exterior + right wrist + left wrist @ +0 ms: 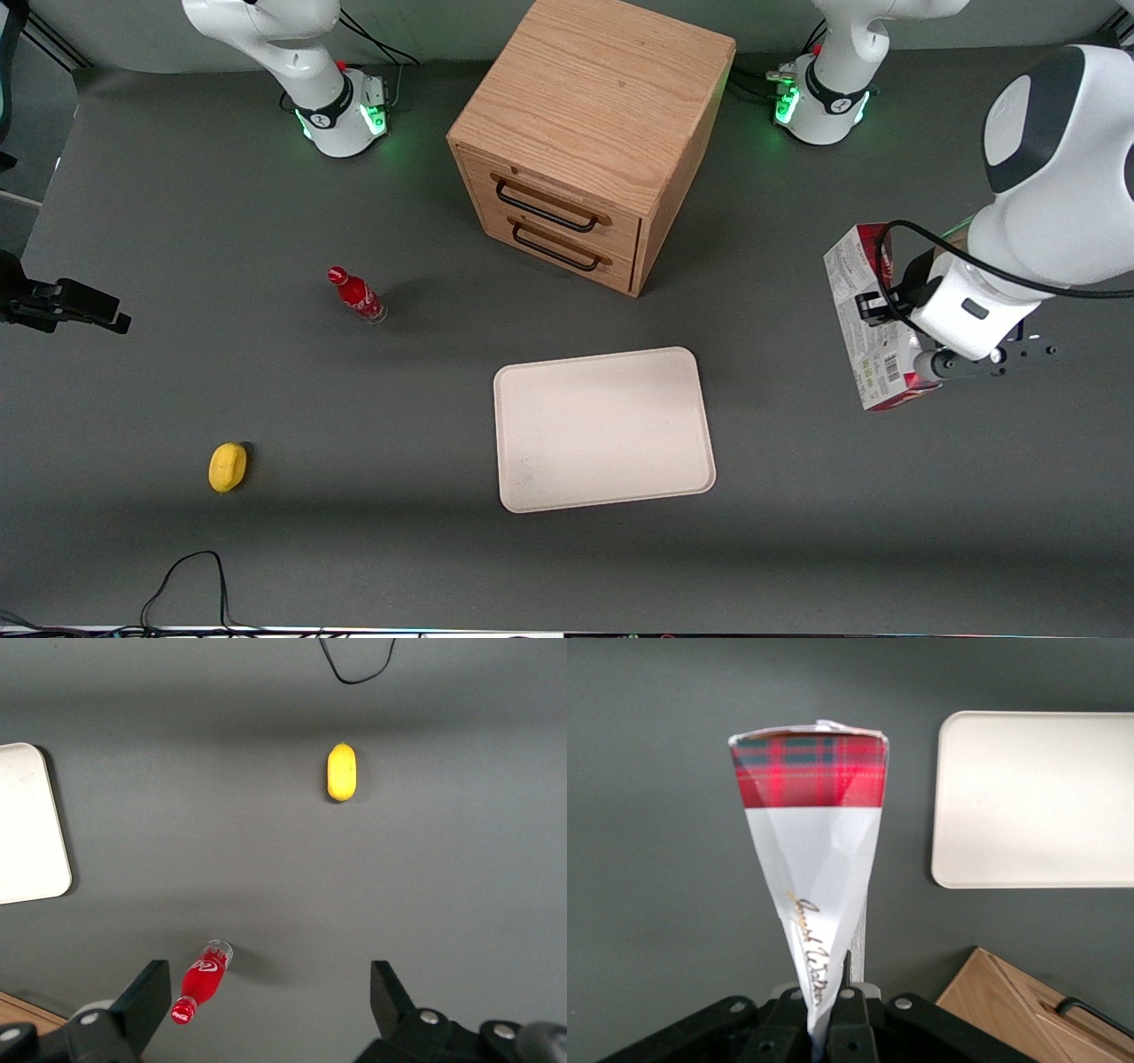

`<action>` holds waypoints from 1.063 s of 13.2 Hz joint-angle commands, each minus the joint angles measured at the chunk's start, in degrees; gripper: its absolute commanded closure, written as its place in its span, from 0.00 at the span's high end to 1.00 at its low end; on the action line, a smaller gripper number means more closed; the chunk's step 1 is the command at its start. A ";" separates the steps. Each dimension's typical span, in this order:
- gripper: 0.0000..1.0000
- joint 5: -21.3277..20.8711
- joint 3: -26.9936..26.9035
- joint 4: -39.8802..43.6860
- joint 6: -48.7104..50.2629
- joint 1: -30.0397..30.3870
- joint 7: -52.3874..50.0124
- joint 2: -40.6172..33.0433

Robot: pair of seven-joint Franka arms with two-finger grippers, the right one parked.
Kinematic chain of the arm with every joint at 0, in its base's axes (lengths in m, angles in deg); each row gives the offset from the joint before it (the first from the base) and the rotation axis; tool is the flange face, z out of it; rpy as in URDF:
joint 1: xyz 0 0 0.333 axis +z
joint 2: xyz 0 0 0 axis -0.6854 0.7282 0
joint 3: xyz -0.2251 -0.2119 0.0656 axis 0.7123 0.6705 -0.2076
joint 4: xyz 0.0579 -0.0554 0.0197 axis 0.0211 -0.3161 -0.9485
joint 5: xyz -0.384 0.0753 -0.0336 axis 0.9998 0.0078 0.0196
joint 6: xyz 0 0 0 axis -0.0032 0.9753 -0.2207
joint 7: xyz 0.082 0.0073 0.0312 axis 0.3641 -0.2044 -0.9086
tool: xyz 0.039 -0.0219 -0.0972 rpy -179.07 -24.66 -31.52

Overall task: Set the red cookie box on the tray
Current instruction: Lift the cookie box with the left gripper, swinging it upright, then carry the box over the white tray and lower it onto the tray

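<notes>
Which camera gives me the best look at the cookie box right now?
The front view: the box shows nearly whole, its barcode side visible, held off the table by the hand, not yet over the tray. The left wrist view shows it foreshortened; the right wrist view misses it.

White Franka arm with dark joint panels

Glossy white rounded shells carry dark grey oval insets; a black cable loops along the wrist. The base glows green beneath a black band. The gripper point(830, 1010) is black, with small silver screws.

Red bottle point(202, 980) near tray point(31, 828) (lemon point(341, 772) apart).
</notes>
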 commanded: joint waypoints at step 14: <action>0.00 -4.16 -0.45 6.69 -24.48 -13.05 -15.98 26.32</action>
